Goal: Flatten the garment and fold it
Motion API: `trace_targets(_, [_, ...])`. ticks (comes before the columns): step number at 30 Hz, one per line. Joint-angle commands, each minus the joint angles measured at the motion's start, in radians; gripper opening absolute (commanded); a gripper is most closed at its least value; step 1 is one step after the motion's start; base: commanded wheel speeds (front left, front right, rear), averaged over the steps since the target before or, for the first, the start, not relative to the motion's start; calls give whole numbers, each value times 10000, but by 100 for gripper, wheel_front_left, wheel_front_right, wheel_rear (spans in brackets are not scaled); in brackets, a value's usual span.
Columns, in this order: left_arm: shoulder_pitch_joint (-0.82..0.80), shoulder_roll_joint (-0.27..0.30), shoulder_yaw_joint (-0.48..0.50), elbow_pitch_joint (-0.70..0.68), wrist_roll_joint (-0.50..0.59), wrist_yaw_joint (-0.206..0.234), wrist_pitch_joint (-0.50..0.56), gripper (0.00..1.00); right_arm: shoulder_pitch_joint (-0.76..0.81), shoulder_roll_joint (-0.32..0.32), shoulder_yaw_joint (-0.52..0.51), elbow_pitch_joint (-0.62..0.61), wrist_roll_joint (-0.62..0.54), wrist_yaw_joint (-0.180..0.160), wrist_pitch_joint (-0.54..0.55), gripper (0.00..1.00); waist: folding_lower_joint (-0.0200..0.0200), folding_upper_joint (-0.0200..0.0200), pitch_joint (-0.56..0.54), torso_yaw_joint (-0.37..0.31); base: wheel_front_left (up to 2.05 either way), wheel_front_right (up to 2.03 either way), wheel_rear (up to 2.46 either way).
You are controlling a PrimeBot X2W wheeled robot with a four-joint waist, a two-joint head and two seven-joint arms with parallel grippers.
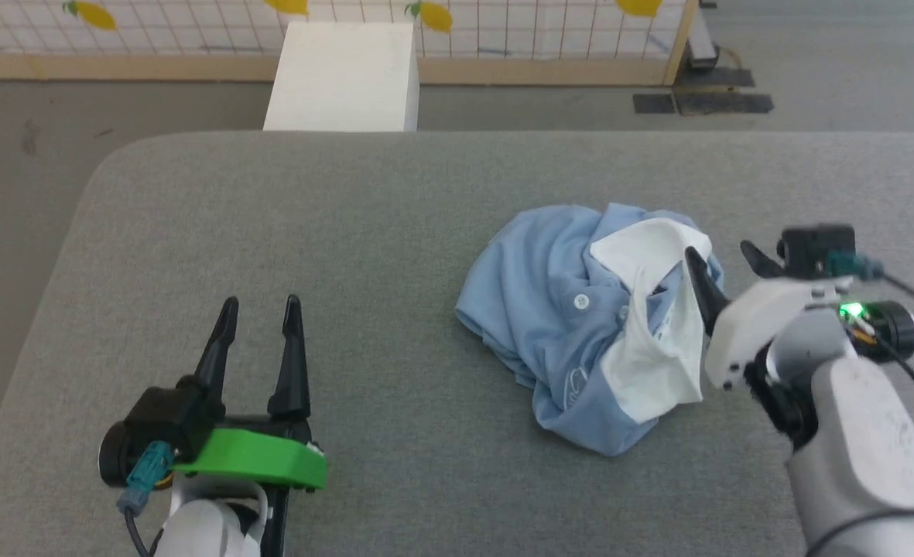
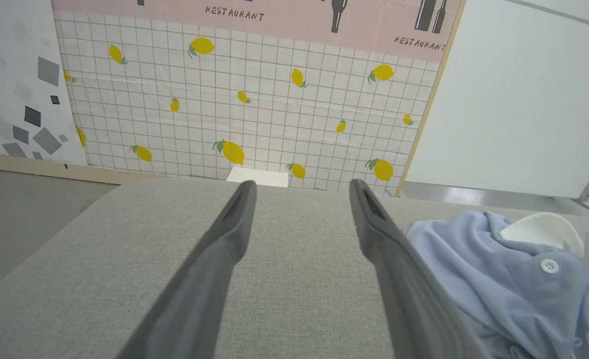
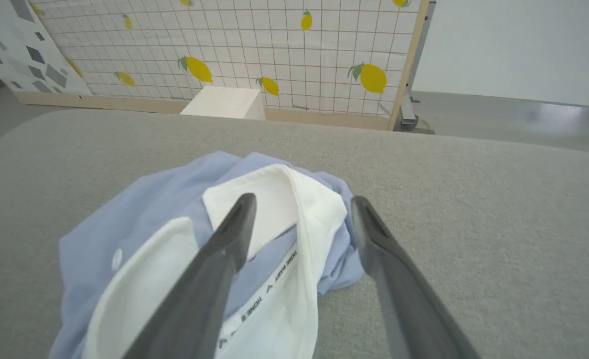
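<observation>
The garment (image 1: 573,325) lies crumpled on the bench (image 1: 348,232).
Spread right fingers (image 1: 704,286) over its right edge; spread left fingers (image 1: 292,356) well left.

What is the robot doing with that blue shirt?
The robot is getting ready to flatten and fold the shirt, which lies crumpled in a heap on the grey table. Its right gripper is open at the shirt's white collar and has not gripped anything yet. Its left gripper is open over bare table, apart from the shirt.
</observation>
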Motion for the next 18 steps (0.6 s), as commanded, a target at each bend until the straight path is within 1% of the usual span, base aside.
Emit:
trace_targets(1, [-252, -55, -37, -68, 91, -75, -35, 100, -516, -120, 0, 574, 19, -15, 534, 100, 0, -1, 529, 400, 0, 0, 0])
trace_targets(6, [-460, -79, -262, -52, 2, -86, -35, 100, -1906, -255, -195, 2364, -257, -15, 2160, 100, 0, -1, 879, 657, 0, 0, 0])
trace_targets(7, [-491, -80, -334, -59, -58, -50, -35, 100, -2125, -261, -311, 2663, -312, -15, 2432, 65, 0, -1, 934, 688, 0, 0, 0])
trace_targets(8, [-514, -81, -390, -63, -94, -24, -35, 100, -2269, -267, -379, 2863, -379, -15, 2608, 38, 0, -1, 967, 711, 0, 0, 0])
trace_targets(9, [-534, -82, -454, -66, -127, 13, -35, 100, -2413, -282, -414, 3046, -462, -15, 2726, 0, 0, -1, 983, 728, 0, 0, 0])
trace_targets(11, [-554, -83, -537, -54, -162, 67, -35, 100, -2572, -288, -686, 3165, -519, -15, 2648, 0, 0, -1, 982, 736, 0, 0, 0])
trace_targets(12, [-555, -83, -551, -47, -179, 92, -35, 100, -2615, -284, -866, 3086, -552, -15, 2396, 0, 0, -1, 961, 718, 0, 0, 0])
trace_targets(13, [-484, -83, -532, 5, -193, 133, -35, 100, -2482, -215, -1379, 2567, -496, -15, 1440, 0, 0, -1, 784, 623, 0, 0, 0])
trace_targets(14, [-446, -84, -510, 34, -180, 140, -35, 100, -2332, -180, -1563, 2225, -423, -15, 1051, 0, 0, -1, 694, 574, 0, 0, 0])
trace_targets(17, [-288, -84, -436, 97, -131, 151, -35, 100, -1634, -113, -2255, 1031, -286, -15, 241, 0, 0, -1, 366, 403, 0, 0, 0])
trace_targets(18, [-208, -84, -416, 118, -113, 150, -35, 100, -1246, -79, -2671, 490, -294, -15, 99, 0, 0, -1, 248, 332, 0, 0, 0])
